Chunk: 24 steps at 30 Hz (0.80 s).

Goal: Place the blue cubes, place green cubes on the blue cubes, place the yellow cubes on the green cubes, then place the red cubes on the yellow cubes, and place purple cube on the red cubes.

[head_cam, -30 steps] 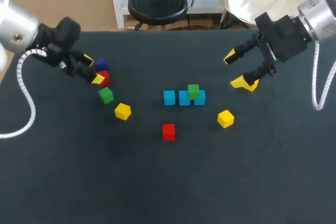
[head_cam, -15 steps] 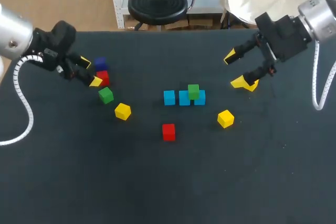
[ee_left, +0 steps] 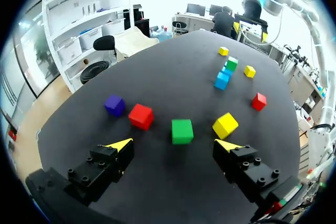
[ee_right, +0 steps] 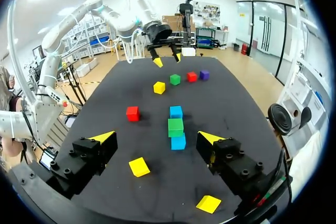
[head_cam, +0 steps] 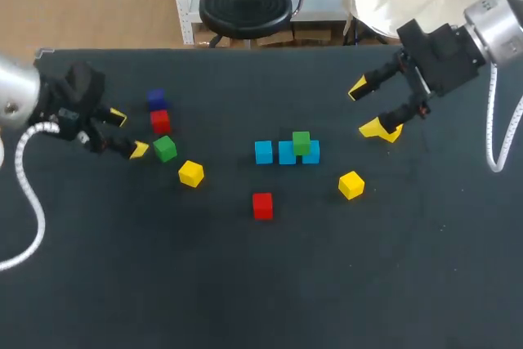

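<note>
Dark worktop (head_cam: 245,284); left hand (head_cam: 129,132) wide open, green cube (head_cam: 164,148) just ahead: probably light, rigid; grip opposite flat faces.

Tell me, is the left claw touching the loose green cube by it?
Apart. The left wrist view shows the loose green cube ahead of the open left gripper, dark table showing between it and both yellow tips.

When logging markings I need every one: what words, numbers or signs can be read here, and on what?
None can be read. The cubes, like the purple cube, have plain faces; the table and the fingers carry no readable marks.
</note>
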Motion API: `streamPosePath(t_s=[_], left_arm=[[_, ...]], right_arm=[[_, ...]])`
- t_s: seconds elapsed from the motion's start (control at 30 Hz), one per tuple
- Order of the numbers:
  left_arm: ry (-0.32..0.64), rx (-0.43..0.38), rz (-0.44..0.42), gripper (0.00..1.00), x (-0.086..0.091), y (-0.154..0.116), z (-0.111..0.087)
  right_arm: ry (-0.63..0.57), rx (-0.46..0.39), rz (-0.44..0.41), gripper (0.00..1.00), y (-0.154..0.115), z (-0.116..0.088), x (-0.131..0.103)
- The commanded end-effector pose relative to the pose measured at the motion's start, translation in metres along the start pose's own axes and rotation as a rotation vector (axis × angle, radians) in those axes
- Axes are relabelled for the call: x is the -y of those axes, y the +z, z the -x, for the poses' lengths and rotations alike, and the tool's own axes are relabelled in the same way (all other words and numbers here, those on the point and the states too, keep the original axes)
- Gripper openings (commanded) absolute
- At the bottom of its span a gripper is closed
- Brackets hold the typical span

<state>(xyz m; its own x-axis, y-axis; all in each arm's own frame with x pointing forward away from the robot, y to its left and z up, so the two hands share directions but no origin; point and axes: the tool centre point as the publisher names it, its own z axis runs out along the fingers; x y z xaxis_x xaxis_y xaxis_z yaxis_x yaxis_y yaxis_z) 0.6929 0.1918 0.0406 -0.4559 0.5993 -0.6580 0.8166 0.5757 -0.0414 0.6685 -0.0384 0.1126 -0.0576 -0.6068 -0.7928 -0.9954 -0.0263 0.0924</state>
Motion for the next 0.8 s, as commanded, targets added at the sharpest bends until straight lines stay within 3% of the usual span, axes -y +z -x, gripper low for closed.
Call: streamPosePath(t_s=[0.03,0.4,0.8], left_arm=[[-0.013,0.104,0.062,1.00,0.019,-0.022,-0.013],[0.062,0.064,0.134,1.00,0.057,-0.017,-0.007],[0.012,0.031,0.117,1.00,0.058,0.015,0.014]], right_arm=[[0.000,0.000,-0.003,1.00,0.000,0.000,-0.001],[0.000,0.000,-0.003,1.00,0.000,0.000,-0.001],[0.000,0.000,-0.003,1.00,0.000,0.000,-0.001]])
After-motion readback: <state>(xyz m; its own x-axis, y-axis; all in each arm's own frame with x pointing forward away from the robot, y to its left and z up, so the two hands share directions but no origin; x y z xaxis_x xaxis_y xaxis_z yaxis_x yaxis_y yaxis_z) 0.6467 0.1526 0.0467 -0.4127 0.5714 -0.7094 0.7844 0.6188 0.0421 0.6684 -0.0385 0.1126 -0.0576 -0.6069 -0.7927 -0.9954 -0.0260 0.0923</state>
